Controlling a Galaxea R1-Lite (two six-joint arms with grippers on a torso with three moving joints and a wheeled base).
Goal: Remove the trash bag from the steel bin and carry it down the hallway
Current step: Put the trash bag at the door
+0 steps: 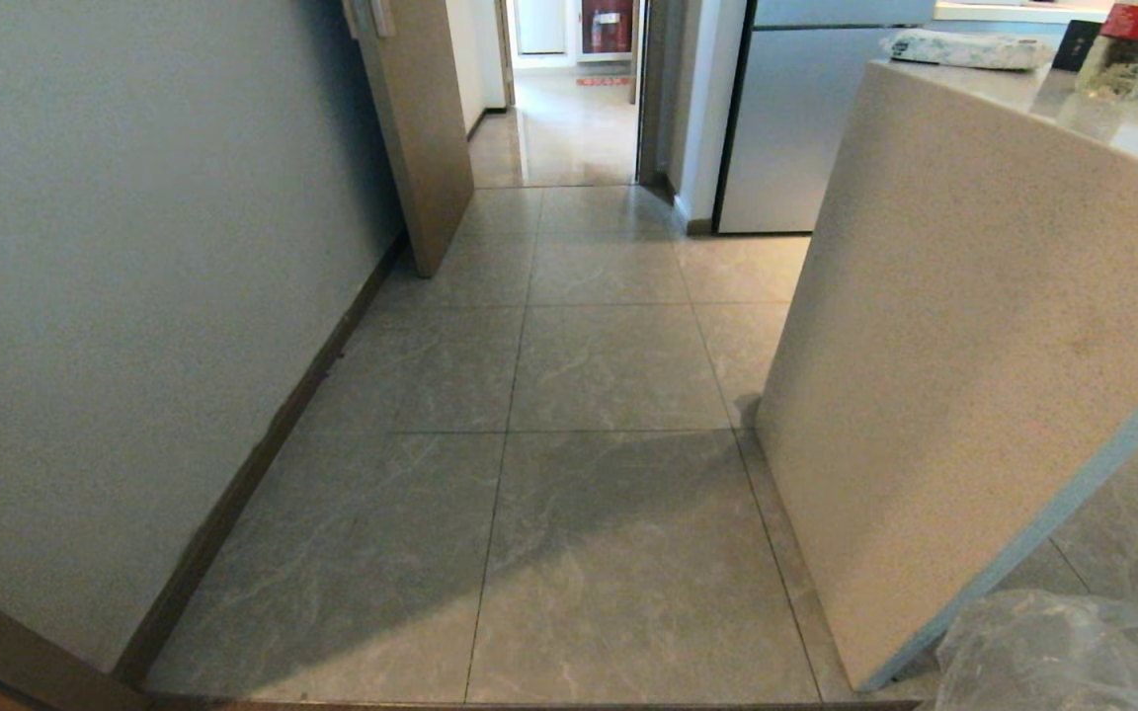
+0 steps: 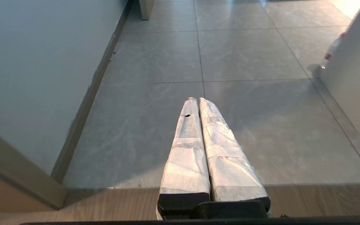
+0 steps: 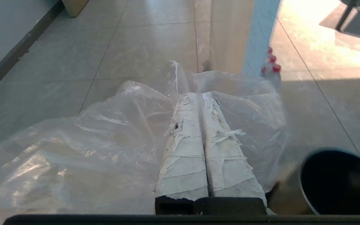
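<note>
Holding the trash bag (image 3: 105, 147): right gripper (image 3: 200, 95), taped fingers pressed together with clear crinkled plastic billowing around and beneath them. Steel bin (image 3: 339, 181): dark round opening just beside the same gripper, near its base. Red-capped bottles (image 3: 270, 62): ahead of the fingertips, against a pale counter (image 1: 974, 346). Left gripper (image 2: 197, 100): fingers closed on nothing, above the hallway (image 2: 245, 56) tiles. Bag corner also visible low in the head view.

hallway (image 1: 609, 415): grey marbled tiles, wall left | speckled counter (image 1: 974, 346) right, bottle (image 1: 1127, 44) on top | trash bag (image 1: 1063, 652) at lower right corner | fridge (image 1: 796, 128) beyond
</note>
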